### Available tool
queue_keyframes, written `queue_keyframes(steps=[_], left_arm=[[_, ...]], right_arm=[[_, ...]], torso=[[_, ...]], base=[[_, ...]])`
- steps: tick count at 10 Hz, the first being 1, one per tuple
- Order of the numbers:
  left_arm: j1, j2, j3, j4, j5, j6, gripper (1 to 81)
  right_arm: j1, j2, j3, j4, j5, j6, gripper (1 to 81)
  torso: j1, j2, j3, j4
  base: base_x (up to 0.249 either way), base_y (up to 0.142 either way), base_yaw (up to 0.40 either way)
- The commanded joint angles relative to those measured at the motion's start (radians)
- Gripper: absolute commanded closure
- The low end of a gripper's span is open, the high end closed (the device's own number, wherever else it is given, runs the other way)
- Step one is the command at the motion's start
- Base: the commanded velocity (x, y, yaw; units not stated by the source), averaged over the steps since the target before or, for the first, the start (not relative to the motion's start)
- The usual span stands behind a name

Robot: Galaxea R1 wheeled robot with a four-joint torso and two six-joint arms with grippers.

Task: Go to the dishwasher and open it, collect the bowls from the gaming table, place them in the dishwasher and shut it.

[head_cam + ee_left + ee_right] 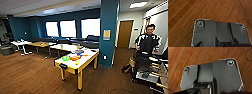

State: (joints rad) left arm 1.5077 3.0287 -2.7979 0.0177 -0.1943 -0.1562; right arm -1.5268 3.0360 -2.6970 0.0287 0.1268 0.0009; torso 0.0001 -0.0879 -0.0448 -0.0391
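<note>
The gaming table (77, 65) stands on the wooden floor (30, 75) in the middle of the head view, a long white-topped table with a yellow edge and yellow legs, its near short end turned toward the camera. On its top lie the bowls: a green bowl (65, 58) nearest that near end, and an orange bowl (75, 58) just beside the green one, farther along the table. Beyond the orange bowl, toward the far end, sit several colourful flat items (81, 53) that are too blurred to name. A small yellow object (76, 62) lies on the top close to the near end.

Just past the far end of the gaming table rises a wide teal pillar (108, 32) with a pale framed notice (106, 34) on it. Behind the table, plain tables (41, 44) stand in a row along the bright windows (68, 28) in the teal back wall. Well to the side of the gaming table beyond the pillar, a person (147, 41) in a dark jacket with white stripes stands with a control rig, near a brown door (124, 33). A dark cart (147, 72) of equipment sits in front of the person.

Both wrist views look down on brown wood flooring (193, 11) past the robot's own dark plate. The fingers of the two grippers cannot be made out, so whether they are wide, narrow or holding anything cannot be told.
</note>
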Motion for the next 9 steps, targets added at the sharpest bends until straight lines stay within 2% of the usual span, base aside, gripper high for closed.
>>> queue_keyframes(steps=[1,9], left_arm=[[-0.063,-0.003,-0.006,0.001,0.036,0.004,1.0],[-0.063,-0.002,-0.005,0.001,0.036,0.004,1.0]], right_arm=[[0.059,0.002,0.004,-0.003,-0.044,0.001,1.0],[0.062,0.003,0.004,-0.003,-0.044,0.001,1.0]], torso=[[0.000,0.000,0.000,0.000],[0.000,0.000,0.000,0.000]], base=[[0.000,0.000,0.000],[0.000,0.074,0.000]])
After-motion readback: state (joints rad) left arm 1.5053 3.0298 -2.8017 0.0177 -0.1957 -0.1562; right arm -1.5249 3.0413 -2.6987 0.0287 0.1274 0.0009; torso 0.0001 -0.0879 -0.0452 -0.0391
